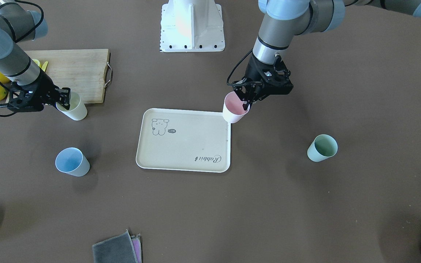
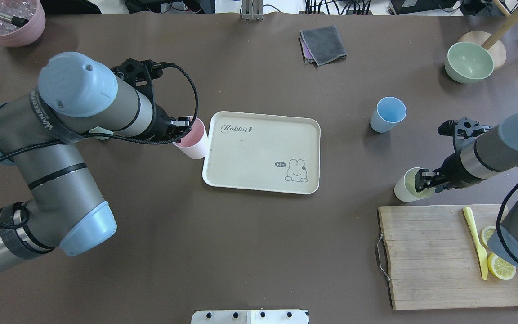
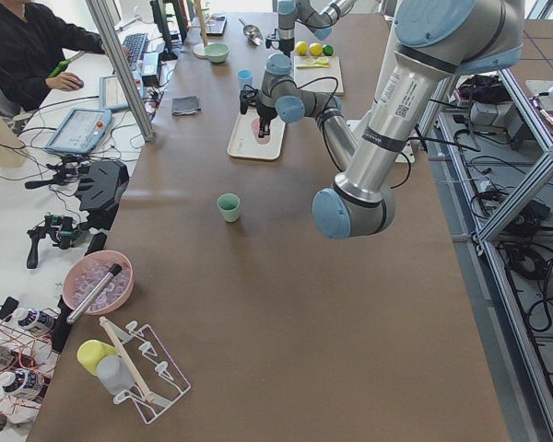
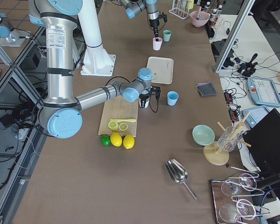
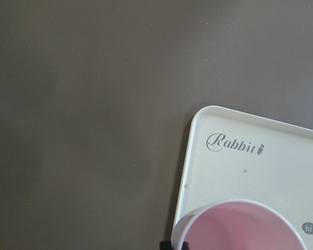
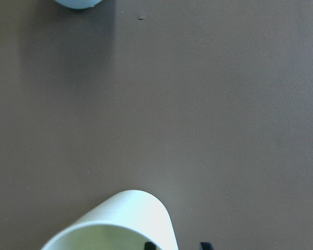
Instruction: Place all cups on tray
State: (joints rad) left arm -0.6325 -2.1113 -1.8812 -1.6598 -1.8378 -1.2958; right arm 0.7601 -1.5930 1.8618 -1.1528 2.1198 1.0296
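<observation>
My left claw [image 1: 249, 100] is closed on the rim of the pink cup [image 1: 235, 108], one finger inside and one outside. It holds the cup at the tray's [image 1: 185, 146] corner beside the "Rabbit" script, overlapping the rim there. The yellow cup [image 1: 74, 110] stands on the tabletop [image 1: 269, 204] well to the tray's right. My right claw [image 1: 64, 101] sits astride its wall, partly open, with a gap showing at the outer finger. The blue cup [image 1: 72, 162] is also right of the tray, farther from me. The green cup [image 1: 322, 147] stands well apart on the tray's left. A wooden cutting board [image 1: 75, 73] lies just beside the yellow cup, on the side toward my base.
</observation>
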